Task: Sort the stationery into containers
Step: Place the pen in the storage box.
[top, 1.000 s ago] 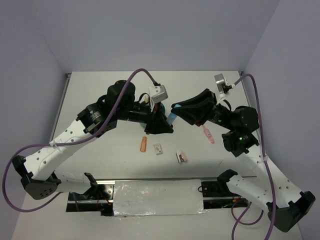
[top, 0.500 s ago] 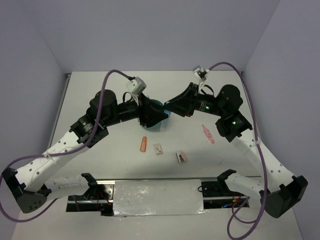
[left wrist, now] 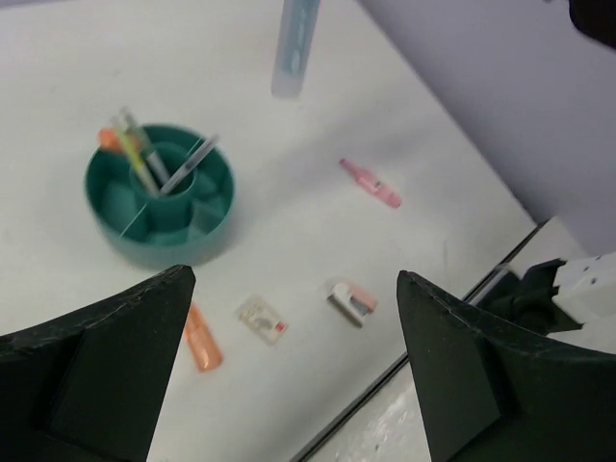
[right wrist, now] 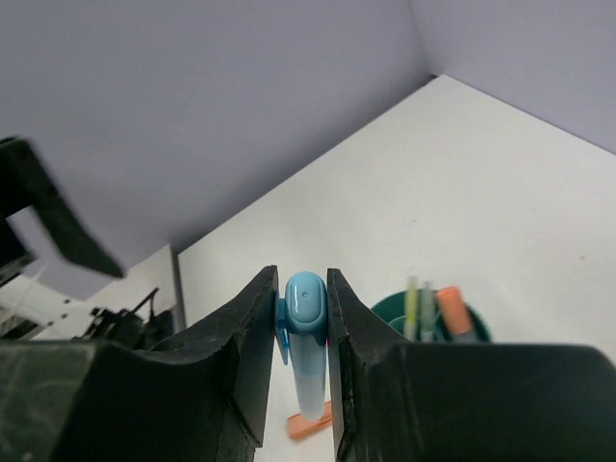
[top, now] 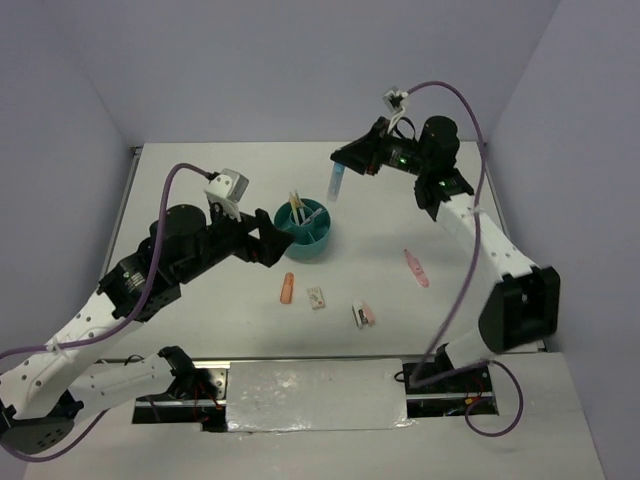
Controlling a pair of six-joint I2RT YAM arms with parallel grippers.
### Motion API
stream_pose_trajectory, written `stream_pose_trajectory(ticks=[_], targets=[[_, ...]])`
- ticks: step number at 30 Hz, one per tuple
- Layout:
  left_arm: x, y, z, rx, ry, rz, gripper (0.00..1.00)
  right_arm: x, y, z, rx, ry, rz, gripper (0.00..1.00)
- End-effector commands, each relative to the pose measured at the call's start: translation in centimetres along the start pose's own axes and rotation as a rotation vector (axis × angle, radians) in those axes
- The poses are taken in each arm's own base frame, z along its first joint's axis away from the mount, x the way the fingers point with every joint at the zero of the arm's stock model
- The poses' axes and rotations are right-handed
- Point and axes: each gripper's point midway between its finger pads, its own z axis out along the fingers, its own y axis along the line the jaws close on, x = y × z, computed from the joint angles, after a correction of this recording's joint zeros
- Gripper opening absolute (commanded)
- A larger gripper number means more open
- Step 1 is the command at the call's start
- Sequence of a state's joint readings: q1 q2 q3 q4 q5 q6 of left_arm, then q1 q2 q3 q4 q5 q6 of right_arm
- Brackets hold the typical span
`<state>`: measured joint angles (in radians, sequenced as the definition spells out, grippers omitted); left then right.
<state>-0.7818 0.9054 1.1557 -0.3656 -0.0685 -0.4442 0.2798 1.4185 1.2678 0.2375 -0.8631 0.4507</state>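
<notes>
The teal organiser bowl (top: 305,232) stands mid-table with pens, a yellow pencil and an orange marker upright in it. My right gripper (top: 342,162) is raised behind the bowl, shut on a light-blue marker (top: 335,184) that hangs down from it; the right wrist view shows the marker's cap (right wrist: 308,306) pinched between the fingers. My left gripper (top: 278,246) is open and empty, just left of the bowl (left wrist: 164,245). On the table lie an orange marker (top: 287,288), a small white piece (top: 318,297), a white-and-pink piece (top: 362,315) and a pink marker (top: 416,268).
A silver-covered strip (top: 315,395) and the arm bases run along the near edge. Purple walls enclose the table on the left, back and right. The right arm stretches up along the right side.
The left gripper has opened wide and drawn back left from the bowl. The right arm has carried the light-blue marker down and back, away from the bowl.
</notes>
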Motion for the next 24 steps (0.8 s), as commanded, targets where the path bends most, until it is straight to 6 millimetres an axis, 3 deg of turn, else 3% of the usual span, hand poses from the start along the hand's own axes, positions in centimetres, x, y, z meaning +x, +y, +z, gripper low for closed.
stream_pose_trajectory(ticks=[1, 3, 4, 5, 6, 7, 11, 14, 24], targets=[[2.0, 3.1, -2.5, -0.172, 0.073, -0.042, 0.99, -1.0, -4.8, 2.3, -0.022, -0.027, -0.073, 0.0], [2.8, 3.5, -3.7, -0.187, 0.095, -0.054, 0.99, -1.3, -6.4, 3.4, -0.027, -0.016, -0.086, 0.0], [2.9, 3.4, -4.1, -0.185, 0.094, -0.073, 0.99, 0.5, -8.5, 4.2, -0.009, 0.023, -0.043, 0.0], [3.0, 3.5, -4.7, -0.182, 0.086, -0.08, 0.99, 0.1, -8.6, 4.8, -0.029, 0.028, -0.061, 0.0], [3.1, 3.4, -5.1, -0.182, 0.086, -0.098, 0.99, 1.7, -10.2, 5.4, -0.022, 0.064, -0.02, 0.0], [3.1, 3.4, -5.4, -0.181, 0.08, -0.106, 0.99, 1.3, -10.1, 5.4, -0.024, 0.063, -0.032, 0.0], [3.4, 3.7, -6.4, -0.192, 0.071, -0.135, 0.99, 4.4, -11.9, 6.1, -0.028, 0.107, -0.008, 0.0], [3.5, 3.6, -6.6, -0.191, 0.082, -0.143, 0.99, 5.6, -12.7, 6.2, -0.025, 0.119, -0.006, 0.0], [4.0, 3.1, -6.1, -0.159, 0.087, -0.165, 0.99, 9.1, -14.5, 8.7, -0.022, 0.18, 0.006, 0.02]])
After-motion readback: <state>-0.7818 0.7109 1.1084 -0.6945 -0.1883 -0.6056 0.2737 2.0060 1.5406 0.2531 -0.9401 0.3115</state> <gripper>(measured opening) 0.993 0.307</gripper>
